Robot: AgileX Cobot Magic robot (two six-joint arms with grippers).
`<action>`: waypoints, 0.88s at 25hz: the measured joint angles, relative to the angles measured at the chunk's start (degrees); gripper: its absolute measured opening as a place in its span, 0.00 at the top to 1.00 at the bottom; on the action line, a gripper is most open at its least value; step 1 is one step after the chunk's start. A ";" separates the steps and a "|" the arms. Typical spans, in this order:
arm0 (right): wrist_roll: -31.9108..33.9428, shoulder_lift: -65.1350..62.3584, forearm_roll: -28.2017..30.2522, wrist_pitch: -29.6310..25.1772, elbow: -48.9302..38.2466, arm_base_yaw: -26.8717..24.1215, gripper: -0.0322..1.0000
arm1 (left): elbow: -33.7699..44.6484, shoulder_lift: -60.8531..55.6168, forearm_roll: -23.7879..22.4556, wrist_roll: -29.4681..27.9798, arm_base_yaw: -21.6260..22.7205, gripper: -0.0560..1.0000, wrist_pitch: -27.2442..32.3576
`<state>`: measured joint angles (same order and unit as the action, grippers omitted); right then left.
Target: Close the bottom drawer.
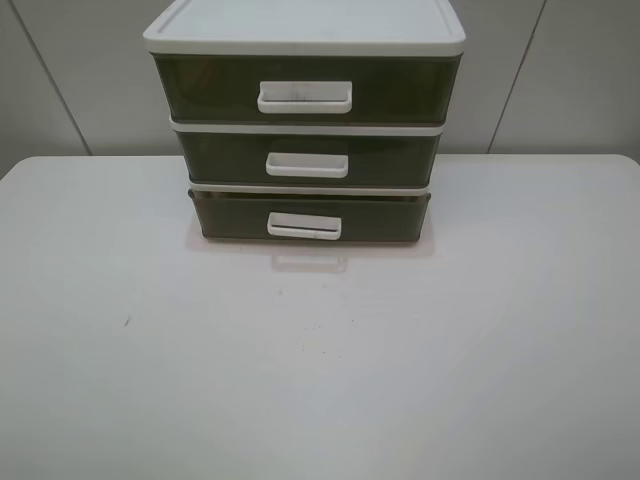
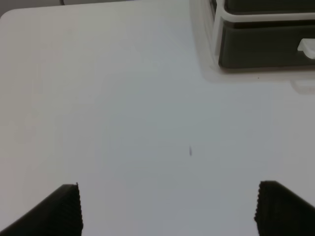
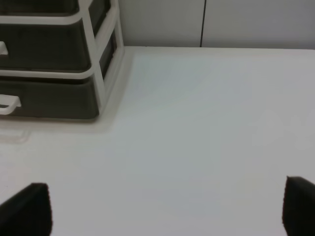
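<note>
The bottom drawer is smoky olive-brown with a white loop handle. It is the lowest tier of the white-framed three-drawer unit and sticks out a little past the frame. It also shows in the left wrist view and the right wrist view. My left gripper is open and empty over bare table, well short of the unit and to its left. My right gripper is open and empty, short of the unit and to its right. Neither gripper shows in the exterior high view.
The unit stands at the back middle of a white table, close to a grey panelled wall. The two upper drawers sit flush in the frame. A small dark speck marks the table at left.
</note>
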<state>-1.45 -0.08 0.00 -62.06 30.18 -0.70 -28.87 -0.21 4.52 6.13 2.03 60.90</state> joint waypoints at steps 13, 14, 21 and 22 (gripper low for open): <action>0.00 0.00 0.00 1.12 -0.39 0.00 0.17 | 0.00 0.00 0.00 0.00 0.00 0.27 0.00; 0.00 0.00 0.00 1.12 -0.39 0.00 0.17 | 0.00 0.00 0.00 0.00 0.00 0.27 0.00; 0.00 0.00 0.00 1.12 -0.39 0.00 0.17 | 0.00 0.00 0.00 0.00 0.00 0.27 0.00; 0.00 0.00 0.00 1.12 -0.39 0.00 0.17 | 0.00 0.00 0.00 0.00 0.00 0.27 0.00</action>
<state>-1.45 -0.08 0.00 -60.94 29.78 -0.70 -28.87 -0.21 4.52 6.13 2.03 60.90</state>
